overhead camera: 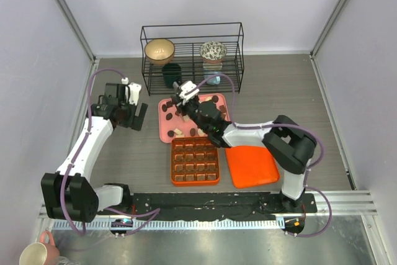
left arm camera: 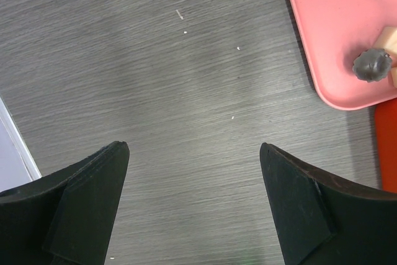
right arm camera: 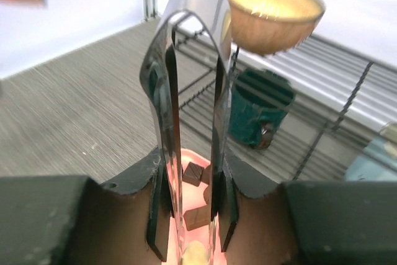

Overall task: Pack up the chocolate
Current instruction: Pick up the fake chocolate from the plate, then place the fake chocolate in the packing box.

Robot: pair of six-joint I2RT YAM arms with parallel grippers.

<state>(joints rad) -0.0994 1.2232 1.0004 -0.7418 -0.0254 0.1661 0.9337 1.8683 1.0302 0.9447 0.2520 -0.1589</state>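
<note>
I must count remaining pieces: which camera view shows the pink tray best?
Top external: the pink tray shows almost whole, the right arm covering part. Left wrist shows one corner; right wrist only a pink patch between its fingers.

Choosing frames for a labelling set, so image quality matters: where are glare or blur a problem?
Right wrist: the metal tongs throw bright reflections, and the tan bowl and green cup behind them look soft. Left wrist: table grain is crisp, pink tray evenly lit. Top external: flat, even light, some sheen on the metal strip along the near edge.
</note>
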